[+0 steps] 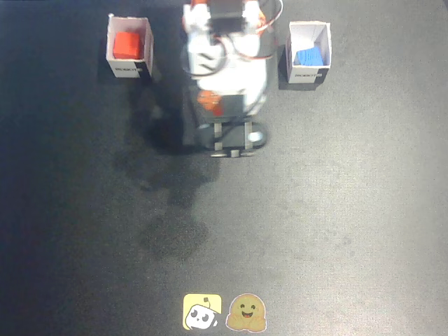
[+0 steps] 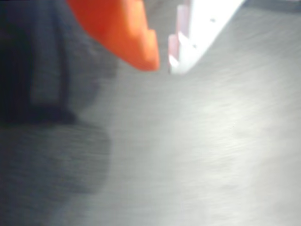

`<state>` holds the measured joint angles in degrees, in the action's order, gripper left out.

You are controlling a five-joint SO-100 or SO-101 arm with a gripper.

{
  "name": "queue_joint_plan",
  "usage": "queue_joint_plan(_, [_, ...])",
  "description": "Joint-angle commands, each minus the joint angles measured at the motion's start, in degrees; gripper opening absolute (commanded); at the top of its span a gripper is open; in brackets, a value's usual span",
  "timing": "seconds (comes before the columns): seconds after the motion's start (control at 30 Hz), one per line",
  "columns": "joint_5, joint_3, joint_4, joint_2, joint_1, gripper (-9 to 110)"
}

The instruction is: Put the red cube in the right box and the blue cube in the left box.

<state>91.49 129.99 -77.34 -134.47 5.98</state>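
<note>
In the fixed view the red cube (image 1: 127, 45) lies inside the white box (image 1: 145, 42) at the upper left. The blue cube (image 1: 311, 57) lies inside the look-alike white box (image 1: 292, 43) at the upper right. Each box has a black strip on its front. The arm (image 1: 227, 77) is folded up between the two boxes, away from both. In the wrist view my gripper (image 2: 163, 66) points at bare mat. Its orange finger (image 2: 127, 33) and white finger (image 2: 197, 33) have their tips nearly together, with nothing between them.
The dark grey mat (image 1: 315, 224) covers the whole table. Two small stickers, a yellow one (image 1: 201, 311) and a smiling face (image 1: 246, 313), lie at the front edge. The arm casts a dark shadow (image 1: 161, 154) to its left.
</note>
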Motion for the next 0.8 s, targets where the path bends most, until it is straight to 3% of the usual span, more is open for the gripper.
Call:
queue_joint_plan(0.0, [-1.05,0.79,1.32,-1.32,-2.29,0])
queue_joint_plan(0.4, [-1.76,5.62,-1.93,-4.13,-3.08,0])
queue_joint_plan(0.77, [-3.34,15.64,-5.71,-25.05,-3.78,0])
